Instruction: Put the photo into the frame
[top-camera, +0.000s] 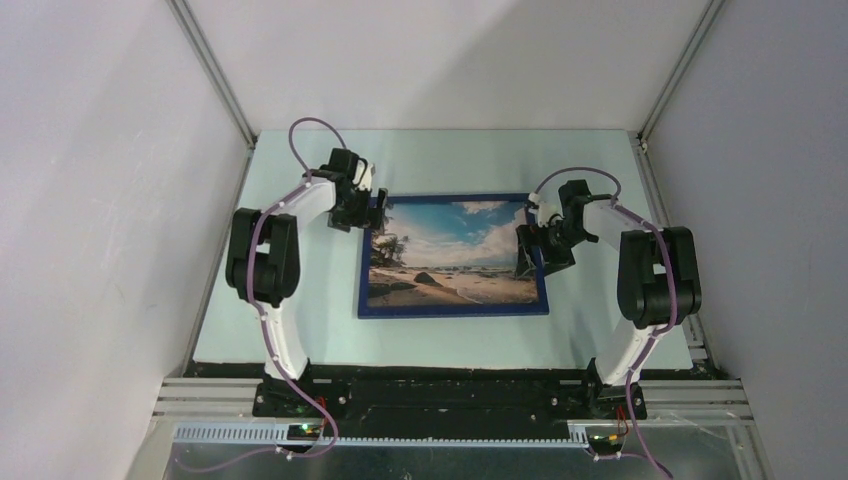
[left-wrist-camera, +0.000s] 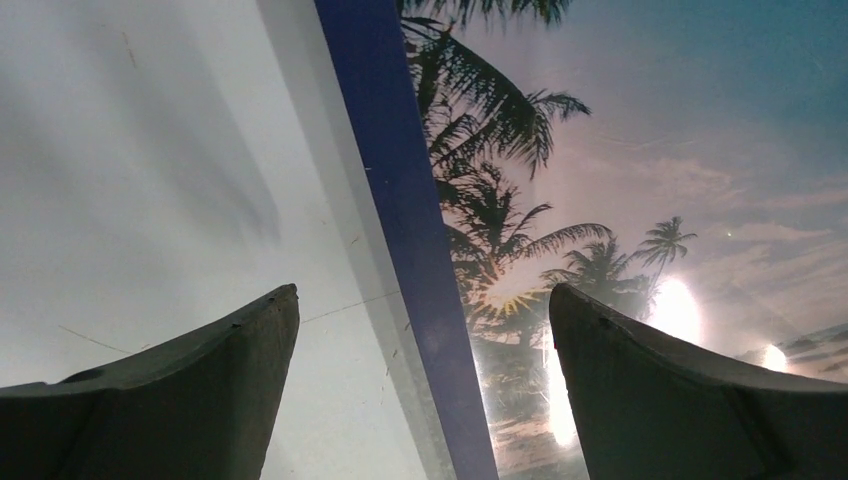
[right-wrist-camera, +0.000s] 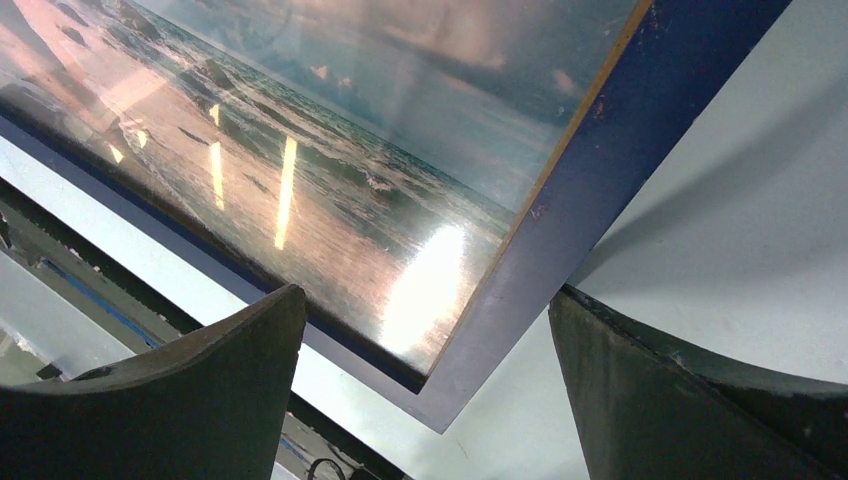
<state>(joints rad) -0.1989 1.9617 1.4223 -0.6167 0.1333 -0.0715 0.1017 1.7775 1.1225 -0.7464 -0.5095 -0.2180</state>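
We read this as the last step: seating and checking. The photo (top-camera: 455, 252) lies picture side up inside the frame (top-camera: 452, 311), blue face up, in the ctr of the top view on the table (top-camera: 300, 320). The blue rail shows on all four sides of the print.

The left gripper (left-wrist-camera: 422, 292) hangs over the upper-left part of the frame. Its jaws are spread wide w/ nothing between them, and they straddle the left rail, one side over bare table and the other over the palm trees. The right gripper (right-wrist-camera: 427, 292) sits at the right edge of the frame, also wide open and empty. It's above the lower-right corner as its own view shows it.

In the right wrist view a thin brown line runs between the print's edge and the blue rail. The near edge may be sitting a touch proud, but we can't tell from this angle whether it's fully flush.

Next move, in our judgement: if any edge is proud, press it down gently w/out sliding the frame. Otherwise lift both arms straight up and clear, so neither catches a rail.
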